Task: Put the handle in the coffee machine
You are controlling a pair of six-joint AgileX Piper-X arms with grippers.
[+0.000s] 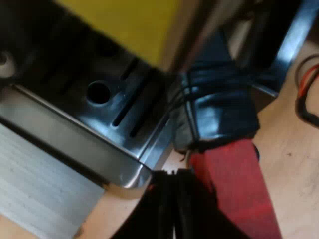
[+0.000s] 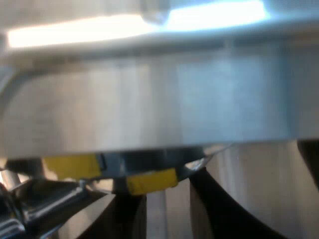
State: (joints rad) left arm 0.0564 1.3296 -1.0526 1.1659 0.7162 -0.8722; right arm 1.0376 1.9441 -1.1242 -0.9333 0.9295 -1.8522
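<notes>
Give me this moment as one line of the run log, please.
left gripper: beside red-ended handle, near drip tray | right gripper: open, empty, close to espresso machine | handle lock: unclear

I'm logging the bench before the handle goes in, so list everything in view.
espresso machine: one, silver with yellow patches, close before the right hand.
drip tray: one, dark and slotted, at the machine's base.
handle: one, dark ending in red, beside the drip tray's corner.
table: one, light wood, under the handle.
left hand: one, black, shut, next to the handle's red end.
right hand: one, black, open, facing the machine.
</notes>
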